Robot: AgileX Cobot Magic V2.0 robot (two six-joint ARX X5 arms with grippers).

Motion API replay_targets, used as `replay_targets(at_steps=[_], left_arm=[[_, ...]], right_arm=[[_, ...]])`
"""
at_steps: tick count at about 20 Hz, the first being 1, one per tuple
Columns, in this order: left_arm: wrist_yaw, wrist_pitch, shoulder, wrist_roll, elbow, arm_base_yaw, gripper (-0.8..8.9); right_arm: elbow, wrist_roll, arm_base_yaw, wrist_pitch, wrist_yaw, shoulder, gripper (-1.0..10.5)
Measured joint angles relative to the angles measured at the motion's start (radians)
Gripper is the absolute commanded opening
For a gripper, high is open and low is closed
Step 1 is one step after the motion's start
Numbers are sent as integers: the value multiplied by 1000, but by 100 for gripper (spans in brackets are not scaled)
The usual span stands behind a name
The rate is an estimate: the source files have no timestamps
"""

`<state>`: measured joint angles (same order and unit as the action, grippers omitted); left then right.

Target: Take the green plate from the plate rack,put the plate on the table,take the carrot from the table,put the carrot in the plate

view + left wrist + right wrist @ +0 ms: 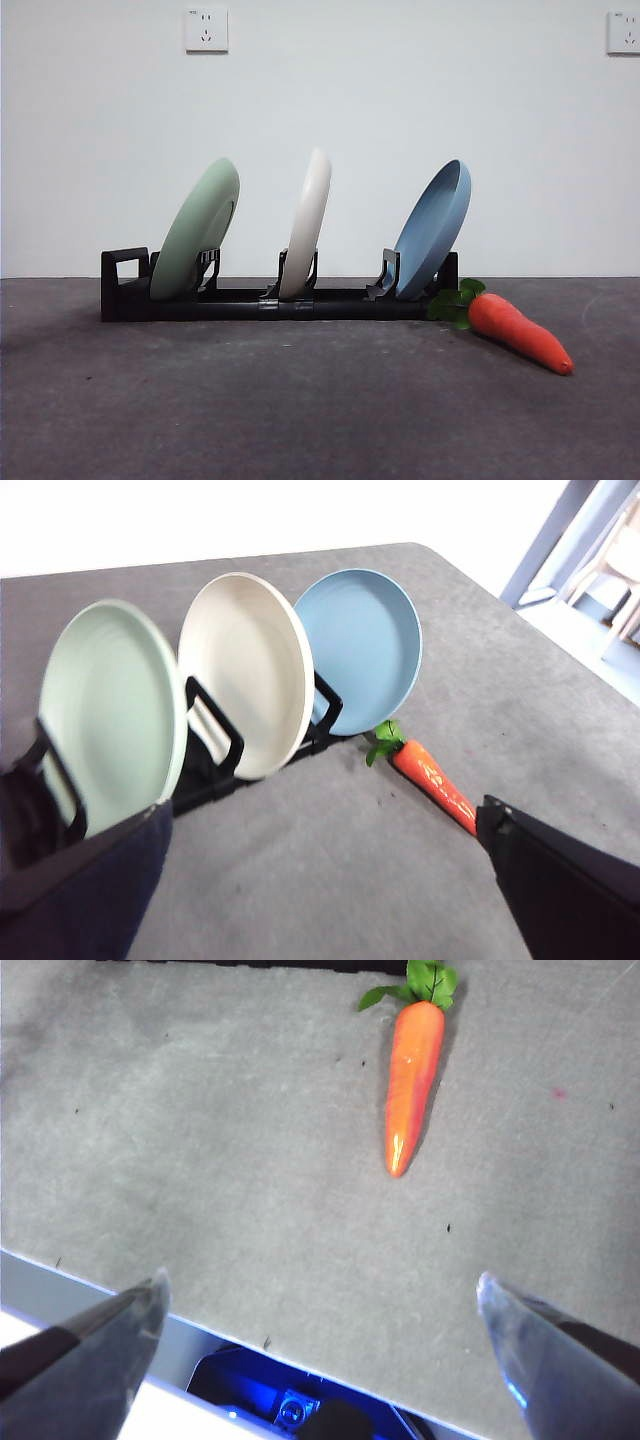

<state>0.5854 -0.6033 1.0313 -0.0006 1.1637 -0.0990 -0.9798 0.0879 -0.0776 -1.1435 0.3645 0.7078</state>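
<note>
The green plate stands tilted in the left slot of the black plate rack; it also shows in the left wrist view. The carrot lies on the table just right of the rack's end, leaves toward the rack. My left gripper is open and empty, back from the rack, with the carrot ahead. My right gripper is open and empty over the table's near edge, the carrot well ahead of it. Neither gripper shows in the front view.
A cream-white plate stands in the rack's middle slot and a blue plate in the right slot. A white wall with two sockets stands behind. The table's front edge lies below the right gripper.
</note>
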Motion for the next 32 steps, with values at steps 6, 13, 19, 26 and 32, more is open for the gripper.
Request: replay_targets(at_steps=[6, 13, 19, 26, 32], left_arm=[[-181, 121, 363, 0, 170, -126, 629], [-345, 303, 606, 0, 181, -171, 629], [-375, 366, 712, 0, 182, -196, 585], [-395, 369, 735, -19, 183, -201, -10], [-357, 367, 732, -23, 183, -199, -8]], right_arm=[[0, -2, 0, 7, 0, 16, 691], [0, -2, -1, 6, 0, 18, 690], [0, -2, -1, 3, 0, 18, 690], [0, -2, -1, 3, 0, 18, 690], [0, -2, -1, 3, 0, 18, 690]])
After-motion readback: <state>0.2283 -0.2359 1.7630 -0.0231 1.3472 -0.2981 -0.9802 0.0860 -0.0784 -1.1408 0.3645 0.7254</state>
